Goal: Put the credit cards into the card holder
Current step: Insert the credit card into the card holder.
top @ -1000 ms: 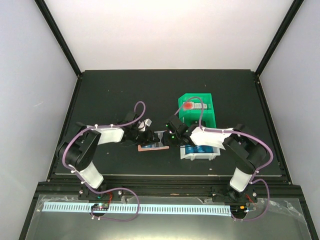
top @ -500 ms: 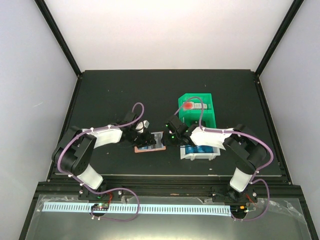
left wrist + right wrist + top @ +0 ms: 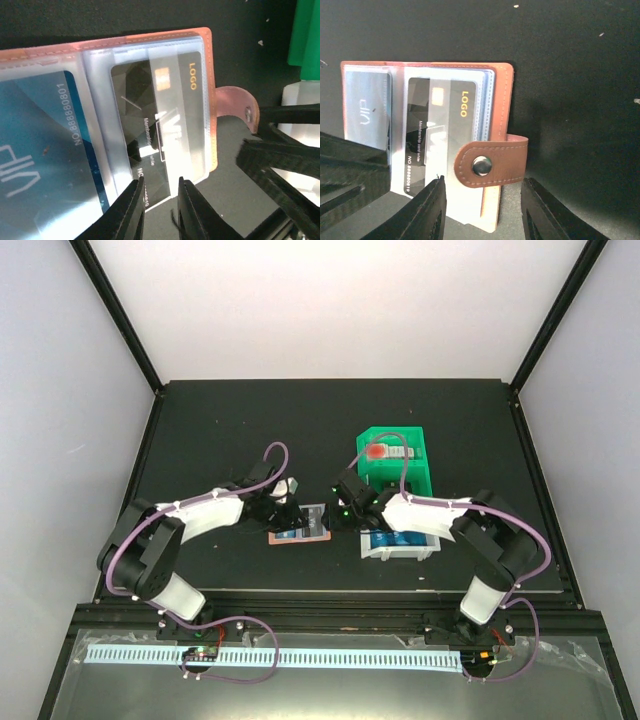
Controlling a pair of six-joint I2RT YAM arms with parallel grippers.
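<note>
1. The wallet (image 3: 502,100) lies open on the table (image 3: 570,75), with a blue card (image 3: 40,150) and a black card (image 3: 150,110) in its sleeves.
2. The left hand (image 3: 159,187), nearly closed, hides the black card's edge; we cannot tell whether it grips.
3. The right hand (image 3: 484,182), half open, straddles the tab (image 3: 490,164).

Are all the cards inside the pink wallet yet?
Not yet. Done: a blue card sits in a pocket of the open card holder. In hand: a black card lies in the next pocket, with the left gripper at its end, seemingly pushing it in; the right gripper is open around the snap-tab edge. Left: blue shows in the white bin, probably more cards.
</note>
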